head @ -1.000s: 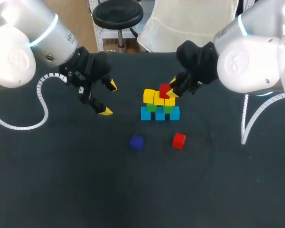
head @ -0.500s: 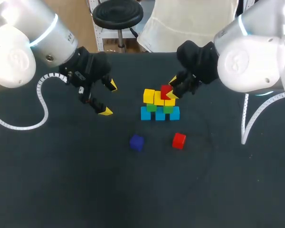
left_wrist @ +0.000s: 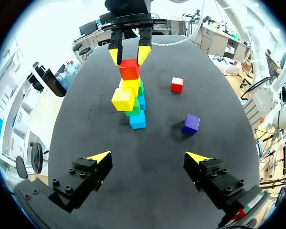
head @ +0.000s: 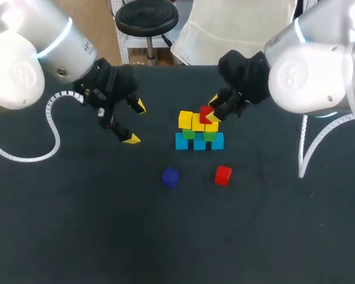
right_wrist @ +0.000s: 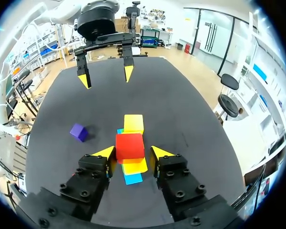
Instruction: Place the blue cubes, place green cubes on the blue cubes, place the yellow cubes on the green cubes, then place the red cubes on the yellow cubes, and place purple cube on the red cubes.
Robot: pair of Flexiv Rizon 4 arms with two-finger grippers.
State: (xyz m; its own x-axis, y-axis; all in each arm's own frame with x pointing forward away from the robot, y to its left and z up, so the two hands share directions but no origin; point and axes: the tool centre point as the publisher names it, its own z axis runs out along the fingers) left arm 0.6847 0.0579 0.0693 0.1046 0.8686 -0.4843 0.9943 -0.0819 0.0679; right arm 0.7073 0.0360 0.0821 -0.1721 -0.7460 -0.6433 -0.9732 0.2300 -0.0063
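Observation:
A stack stands mid-table: blue cubes (head: pixel 199 142) at the base, green cubes (head: pixel 189 134) on them, and yellow cubes (head: pixel 192 121) above. One red cube (head: pixel 205 112) rests on the yellow layer. My right gripper (head: pixel 213 109) straddles that red cube (right_wrist: pixel 129 145), open, with narrow gaps between its tips and the cube's sides. A second red cube (head: pixel 223 175) and the purple cube (head: pixel 170 177) lie loose in front of the stack. My left gripper (head: pixel 136 122) hangs wide open to the left of the stack, holding nothing.
The dark table (head: pixel 77 225) has bare room on the near side and on the left. In the left wrist view the purple cube (left_wrist: pixel 191 123) and the loose red cube (left_wrist: pixel 177 84) lie beside the stack, ahead of my left gripper (left_wrist: pixel 148 156).
The right gripper's fingers have come slightly apart off the red cube, which stays on the yellow layer. The left arm has not moved.

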